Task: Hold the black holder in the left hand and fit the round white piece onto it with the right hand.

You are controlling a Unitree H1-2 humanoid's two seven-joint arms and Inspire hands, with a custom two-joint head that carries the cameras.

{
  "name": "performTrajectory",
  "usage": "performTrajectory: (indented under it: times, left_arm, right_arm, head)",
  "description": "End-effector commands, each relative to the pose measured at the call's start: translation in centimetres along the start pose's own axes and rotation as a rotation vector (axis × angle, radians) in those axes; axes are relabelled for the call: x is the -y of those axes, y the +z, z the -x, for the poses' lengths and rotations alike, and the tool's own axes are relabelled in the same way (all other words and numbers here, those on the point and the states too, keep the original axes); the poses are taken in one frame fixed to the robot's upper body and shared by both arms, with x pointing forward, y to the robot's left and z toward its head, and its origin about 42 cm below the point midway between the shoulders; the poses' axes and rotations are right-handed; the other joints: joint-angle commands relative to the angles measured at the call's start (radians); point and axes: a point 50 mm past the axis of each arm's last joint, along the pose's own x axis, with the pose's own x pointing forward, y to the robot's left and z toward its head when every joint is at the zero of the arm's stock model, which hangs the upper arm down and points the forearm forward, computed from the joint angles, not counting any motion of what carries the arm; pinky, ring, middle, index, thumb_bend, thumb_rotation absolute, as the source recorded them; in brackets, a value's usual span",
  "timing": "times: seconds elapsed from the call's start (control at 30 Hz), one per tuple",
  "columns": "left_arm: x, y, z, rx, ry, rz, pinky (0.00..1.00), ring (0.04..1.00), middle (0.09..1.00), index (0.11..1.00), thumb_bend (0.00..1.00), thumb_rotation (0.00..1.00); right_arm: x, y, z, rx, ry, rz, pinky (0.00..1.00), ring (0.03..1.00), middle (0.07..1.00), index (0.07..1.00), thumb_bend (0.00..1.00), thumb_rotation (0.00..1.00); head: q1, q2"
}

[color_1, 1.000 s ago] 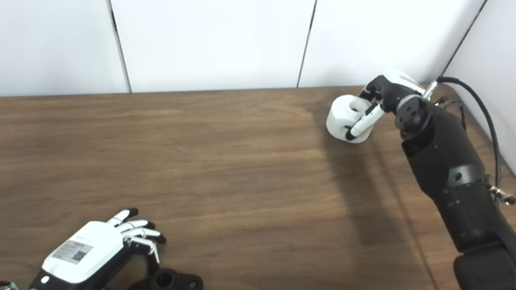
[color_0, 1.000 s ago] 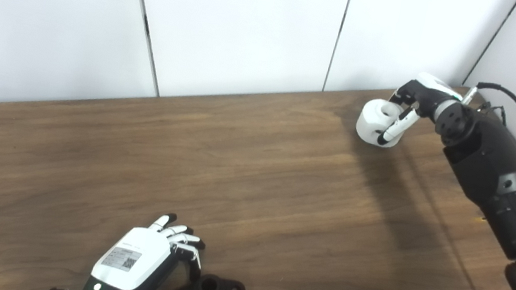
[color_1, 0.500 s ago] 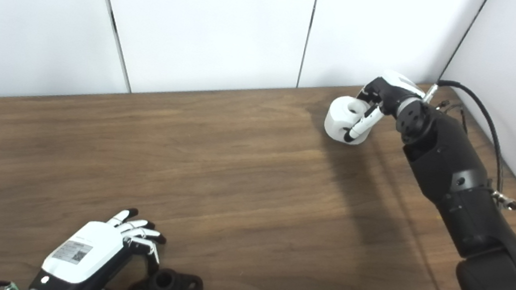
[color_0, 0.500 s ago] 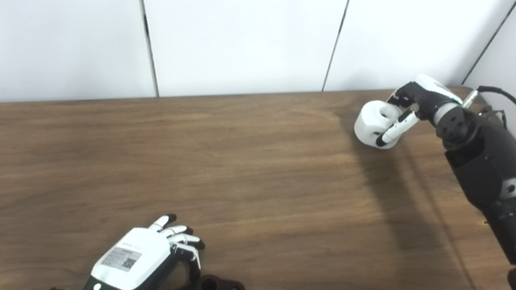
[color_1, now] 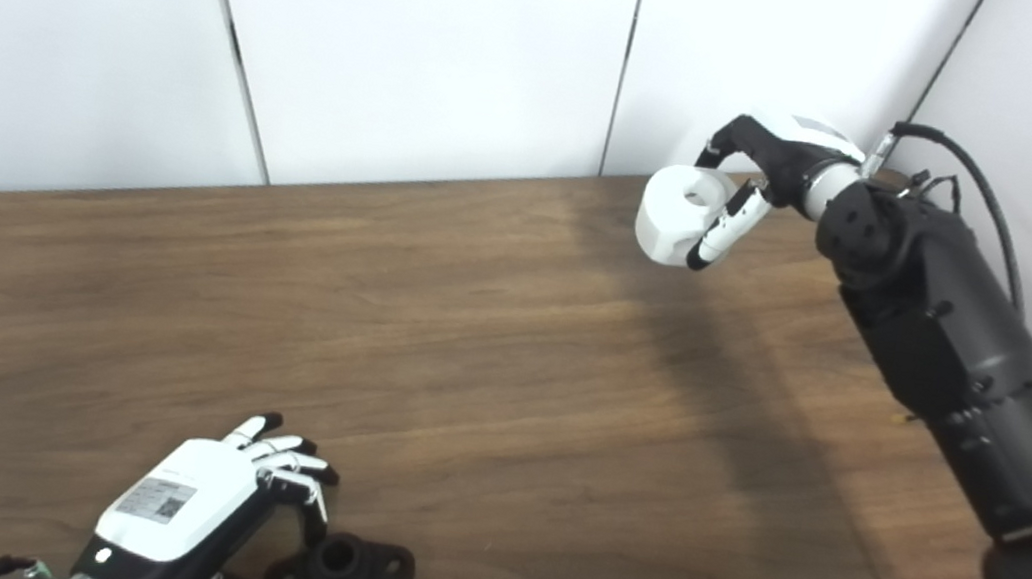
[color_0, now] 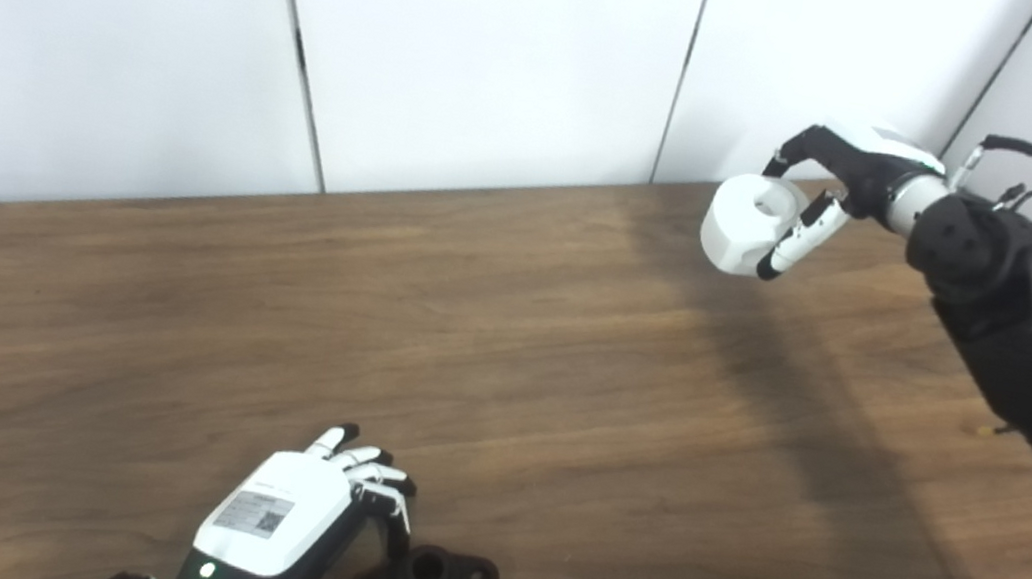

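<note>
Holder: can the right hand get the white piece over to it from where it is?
Probably yes. Only bare table lies between the right hand and the holder; the left hand sits beside its socket, not over it.

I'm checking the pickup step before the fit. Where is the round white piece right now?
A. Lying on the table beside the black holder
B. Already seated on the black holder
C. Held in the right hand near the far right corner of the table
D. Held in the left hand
C: the right hand is closed around the round white piece, far from the black holder by the left hand.
</note>
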Motion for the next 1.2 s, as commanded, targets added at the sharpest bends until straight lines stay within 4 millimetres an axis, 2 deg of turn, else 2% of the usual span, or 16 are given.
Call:
performTrajectory:
  times: [0.0,0.27,0.43,0.8,1.17]
  left_arm:
    - [0.2,0.3,-0.2,-0.013,-0.038,-0.031,1.00,0.889,0.794,0.488,0.52,0.06]
    - [0.3,0.8,-0.9,-0.018,-0.021,-0.003,1.00,0.893,0.798,0.488,0.52,0.06]
    - [0.5,0.9,-1.4,-0.026,-0.019,0.035,1.00,0.896,0.799,0.488,0.52,0.06]
    - [0.6,1.2,-2.3,-0.037,-0.004,0.086,1.00,0.889,0.797,0.487,0.52,0.06]
    - [0.4,0.9,-3.2,-0.046,0.018,0.129,1.00,0.884,0.790,0.487,0.52,0.06]
  right_arm:
    - [2.6,1.4,1.2,0.071,-0.066,0.064,1.00,0.899,0.774,0.487,0.52,0.15]
    - [1.7,5.0,4.5,0.183,-0.051,0.089,1.00,0.890,0.780,0.486,0.52,0.15]
    - [0.4,6.8,6.5,0.274,-0.019,0.081,1.00,0.904,0.793,0.486,0.52,0.14]
    - [-0.4,8.9,8.5,0.370,-0.006,0.047,1.00,0.911,0.799,0.485,0.52,0.14]
    - [-0.7,12.0,11.1,0.510,0.006,0.049,1.00,0.903,0.798,0.484,0.52,0.14]
  head:
    - [0.007,0.006]
    - [0.070,0.053]
    - [0.103,0.081]
    - [0.137,0.120]
    - [0.158,0.184]
